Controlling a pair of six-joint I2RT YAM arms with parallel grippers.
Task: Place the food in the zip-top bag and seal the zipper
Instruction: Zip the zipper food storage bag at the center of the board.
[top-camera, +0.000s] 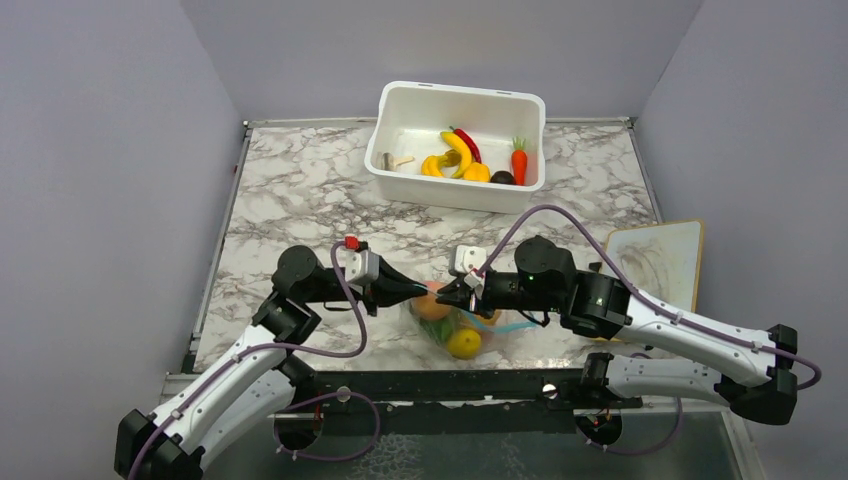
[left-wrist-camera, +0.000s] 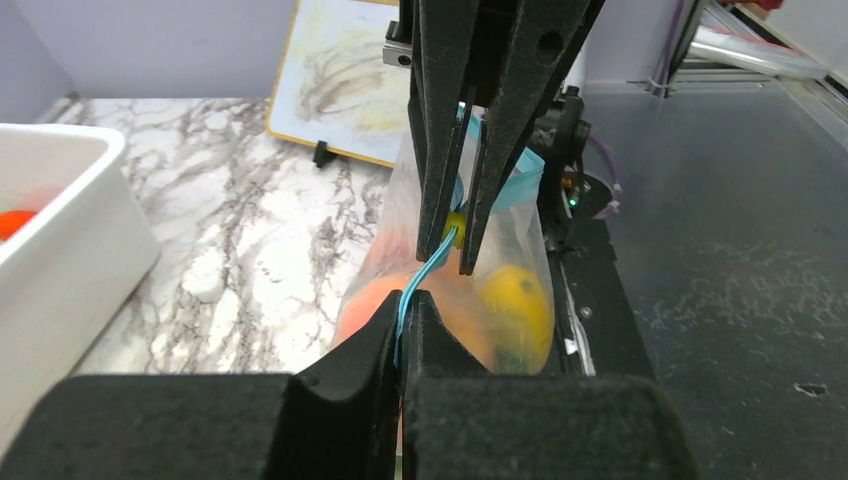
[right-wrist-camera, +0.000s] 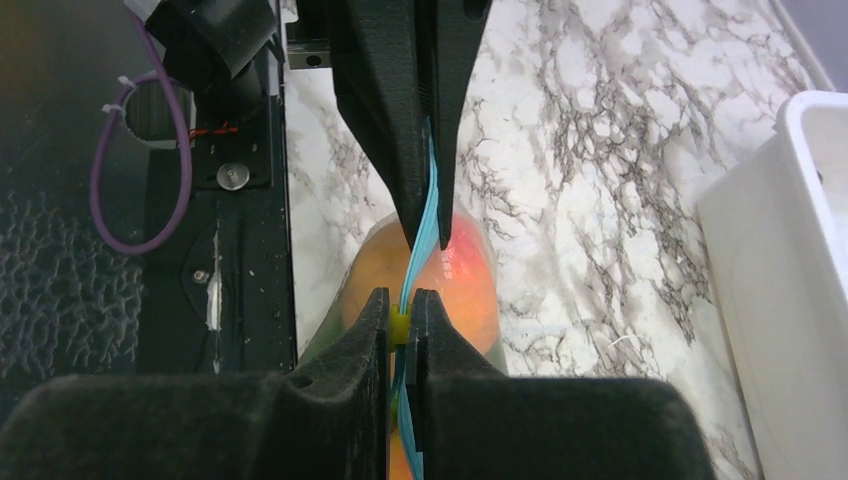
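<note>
Table (top-camera: 290, 190): white surface with grey marble veining, matt.
My left jaws: black, tapering to narrow tips, closed flat on the blue strip at the bag's left end.
Zip-top bag (left-wrist-camera: 530, 225): clear, crinkly plastic, between my two jaws near the table's front edge, strip edge uppermost.
Food in the bag: a glossy pink-orange peach (right-wrist-camera: 465, 275) on the left and a smooth yellow oval fruit (left-wrist-camera: 515, 310) nearer the front; something green shows between them.
Zipper (right-wrist-camera: 425, 225): thin light-blue plastic strip running from one pair of jaws to the other.
White tub (top-camera: 455, 190): rectangular, smooth plastic, at the back of the table, holding a yellow banana (top-camera: 458, 150), a red chilli (top-camera: 468, 143) and an orange carrot (top-camera: 519, 162).
My right jaws: black, closed on the strip at a small yellow piece, tips nearly meeting the left ones.
Board (top-camera: 655, 262): flat, pale and smudged, with a wood-coloured edge, at the table's right side.
</note>
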